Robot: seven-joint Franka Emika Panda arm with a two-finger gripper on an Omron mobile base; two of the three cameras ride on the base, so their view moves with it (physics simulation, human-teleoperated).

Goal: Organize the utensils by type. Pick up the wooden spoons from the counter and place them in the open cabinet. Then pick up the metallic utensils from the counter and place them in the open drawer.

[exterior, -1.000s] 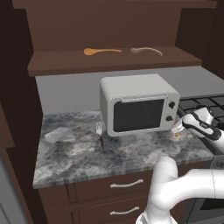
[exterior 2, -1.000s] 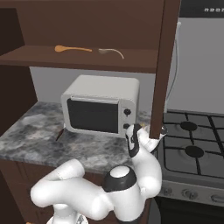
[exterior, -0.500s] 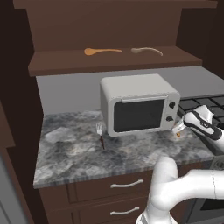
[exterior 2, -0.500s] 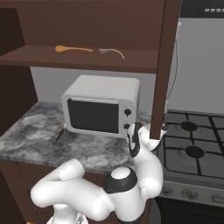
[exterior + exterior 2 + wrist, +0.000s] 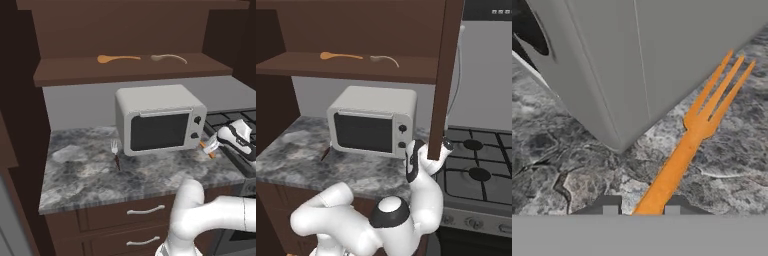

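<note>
Closing claw [image 5: 641,207] now pinches orange fork [image 5: 689,142] beside microwave [image 5: 637,65].

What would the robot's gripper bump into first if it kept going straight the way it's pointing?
Probably the orange fork lying straight ahead of the gripper on the counter, its handle already between the fingertips. The white microwave stands just beside that line; depth is unclear.

Grey marbled stone counter [image 5: 90,175] is showing a smooth, mottled surface. Dark brown matt wood is forming the cabinet [image 5: 130,70], holding two wooden spoons [image 5: 117,59]. The microwave [image 5: 160,120] is looking like matt white plastic. An orange fork [image 5: 697,130] is appearing smooth.
</note>
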